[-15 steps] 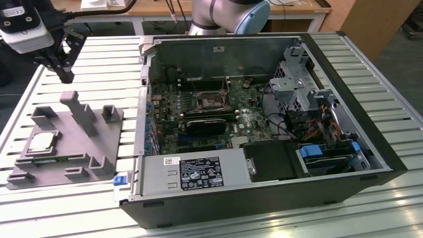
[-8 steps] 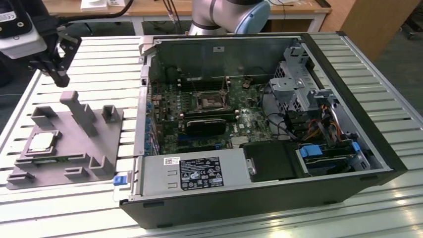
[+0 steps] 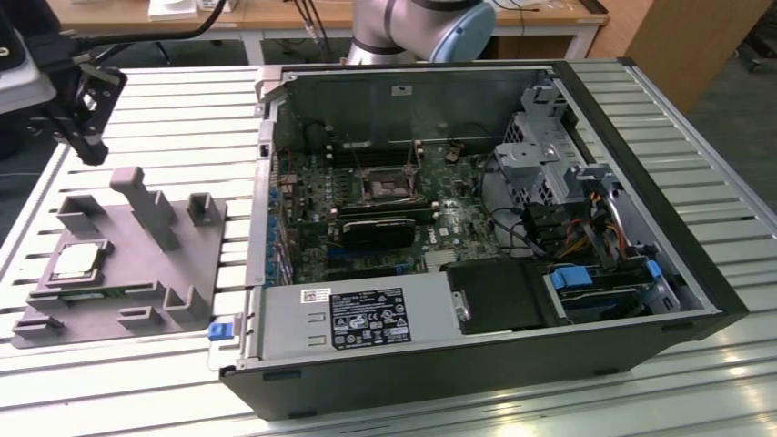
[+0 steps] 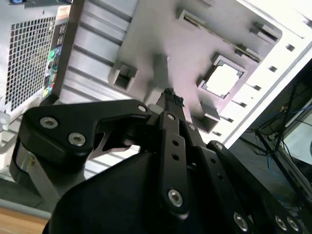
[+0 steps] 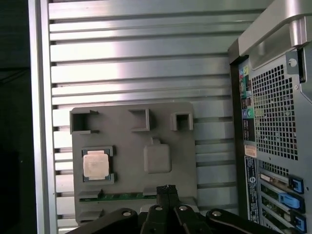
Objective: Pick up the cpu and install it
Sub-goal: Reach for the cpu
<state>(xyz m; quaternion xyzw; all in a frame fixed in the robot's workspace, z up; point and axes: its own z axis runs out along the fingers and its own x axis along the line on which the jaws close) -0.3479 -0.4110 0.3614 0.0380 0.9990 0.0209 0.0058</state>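
Just now we see the claw [image 3: 87, 146] raised over the slatted worktop [image 3: 182, 100], near the grey block [image 3: 152, 273] and to the exterior view's left of the open computer case [image 3: 643, 164]. In both wrist views its fingertips [image 5: 163, 191] are pressed together with nothing between them. The cpu [image 3: 75, 261] lies flat in a square recess of that block, silver top up, apart from the claw and well apart from the dark socket [image 3: 386, 188] on the green motherboard [image 3: 468, 228] inside the case.

The slatted table [image 3: 692, 155] bears a grey block [image 3: 144, 271] (posts upright) beside an open computer case [image 3: 486, 375].
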